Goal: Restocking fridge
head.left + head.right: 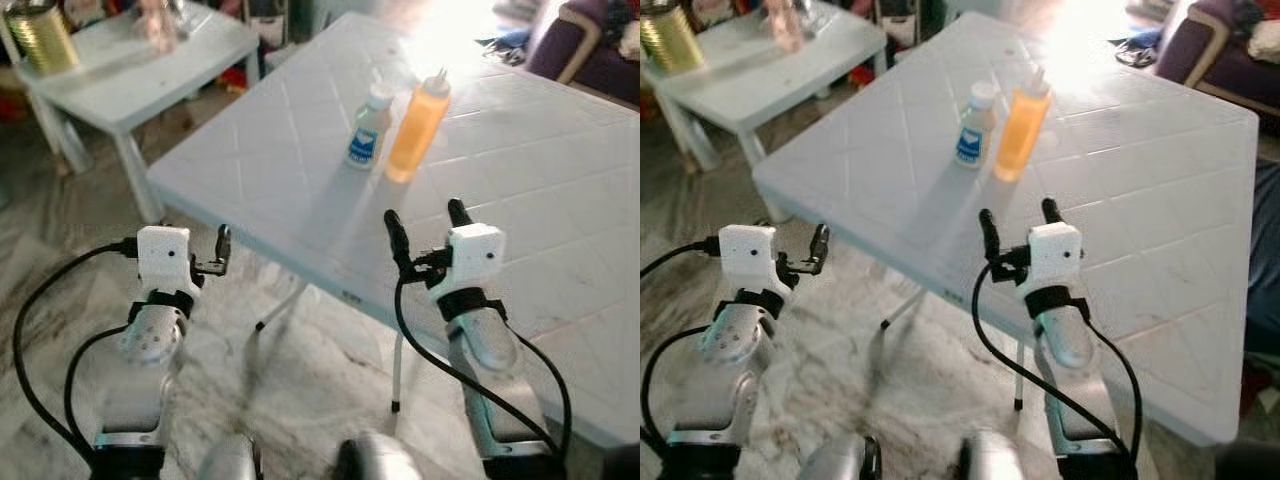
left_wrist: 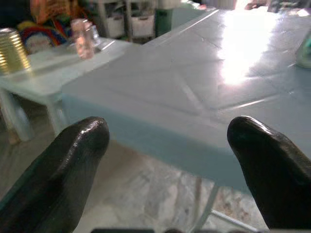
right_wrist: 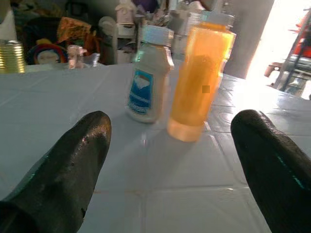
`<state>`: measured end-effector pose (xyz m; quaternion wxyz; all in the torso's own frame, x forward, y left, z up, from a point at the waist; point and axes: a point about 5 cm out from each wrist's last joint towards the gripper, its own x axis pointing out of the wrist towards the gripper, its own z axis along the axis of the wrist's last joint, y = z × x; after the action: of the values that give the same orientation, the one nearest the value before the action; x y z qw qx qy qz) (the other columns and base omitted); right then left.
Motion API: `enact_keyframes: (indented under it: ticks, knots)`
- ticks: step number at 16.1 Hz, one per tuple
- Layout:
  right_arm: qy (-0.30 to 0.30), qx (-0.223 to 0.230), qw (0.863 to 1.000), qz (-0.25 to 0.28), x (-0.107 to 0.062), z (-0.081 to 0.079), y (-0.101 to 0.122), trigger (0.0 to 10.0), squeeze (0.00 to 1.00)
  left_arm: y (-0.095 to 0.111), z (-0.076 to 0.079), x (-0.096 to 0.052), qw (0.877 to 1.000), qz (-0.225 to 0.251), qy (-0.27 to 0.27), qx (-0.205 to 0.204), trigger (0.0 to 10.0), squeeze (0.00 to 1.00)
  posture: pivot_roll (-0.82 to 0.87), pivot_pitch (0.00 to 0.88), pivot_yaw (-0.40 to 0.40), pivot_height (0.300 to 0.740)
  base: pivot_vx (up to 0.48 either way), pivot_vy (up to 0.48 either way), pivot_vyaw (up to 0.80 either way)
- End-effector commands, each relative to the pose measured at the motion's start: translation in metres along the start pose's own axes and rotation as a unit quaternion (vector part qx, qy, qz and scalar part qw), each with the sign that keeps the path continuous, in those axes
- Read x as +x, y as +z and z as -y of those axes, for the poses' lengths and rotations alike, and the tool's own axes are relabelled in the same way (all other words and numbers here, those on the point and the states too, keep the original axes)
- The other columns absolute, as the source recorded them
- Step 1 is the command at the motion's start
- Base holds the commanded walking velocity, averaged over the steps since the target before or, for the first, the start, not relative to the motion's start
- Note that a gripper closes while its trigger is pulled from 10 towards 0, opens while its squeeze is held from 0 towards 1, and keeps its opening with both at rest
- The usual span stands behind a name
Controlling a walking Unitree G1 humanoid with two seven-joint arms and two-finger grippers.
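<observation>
- On the big pale blue table with the diamond pattern, two bottles stand upright right next to each other, toward the far side and well back from the near edge.
- Orange bottle is the taller one, see-through with orange liquid and a pointed nozzle cap. Its top is washed out by the glare from the back of the room.
- Small white bottle sits just to its left, white cap, blue label. They look like they're touching or nearly so, can't tell for sure.
- Right gripper hovers over the near part of the table, pointed at the bottles but well short of them. Jaws are spread wide and hold nothing. From the right wrist view both bottles sit squarely between the two black fingers.
- Left gripper hangs off the table's near-left corner, over the marble floor. Its wrist view shows the fingers spread apart too, nothing in them, looking along the table edge.
- Off to the left there's a smaller white side table with a shiny gold can and a pinkish clear glass on it.
- Purple sofa in the far right corner.
</observation>
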<state>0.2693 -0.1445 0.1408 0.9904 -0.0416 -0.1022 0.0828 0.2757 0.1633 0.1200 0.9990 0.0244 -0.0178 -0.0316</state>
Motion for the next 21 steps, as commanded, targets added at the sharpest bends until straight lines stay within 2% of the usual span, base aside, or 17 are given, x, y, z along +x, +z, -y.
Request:
enact_keyframes:
  ticks: [1,3,10,18,21]
  knots:
    - [-0.012,-0.009,1.000,0.000,-0.003,0.006,0.000,10.0,0.00,-0.004,0.011,-0.001,1.000,-0.007,-0.024,-0.003,10.0,0.00,0.04,0.134,-0.051,0.740,0.446,0.000,0.00]
    - [-0.022,-0.010,1.000,-0.014,-0.002,0.006,-0.005,10.0,0.00,-0.007,0.015,-0.002,0.999,-0.012,-0.036,-0.002,10.0,0.00,0.04,0.122,-0.056,0.740,0.418,0.000,0.00]
    - [-0.006,0.000,1.000,-0.007,0.003,-0.004,-0.006,10.0,0.00,-0.008,0.022,-0.004,0.998,-0.008,-0.056,-0.023,10.0,0.00,0.05,0.113,-0.061,0.740,0.298,0.000,-0.79]
    - [0.006,0.005,1.000,-0.003,0.003,-0.010,-0.006,10.0,0.00,-0.009,0.020,-0.006,0.998,-0.007,-0.056,-0.027,10.0,0.00,0.05,0.118,-0.063,0.740,0.000,0.000,0.00]
    - [0.012,0.003,1.000,0.014,0.013,-0.007,0.001,10.0,0.00,-0.008,0.019,-0.006,0.998,-0.008,-0.055,-0.023,10.0,0.00,0.05,0.125,-0.058,0.740,0.000,0.000,0.00]
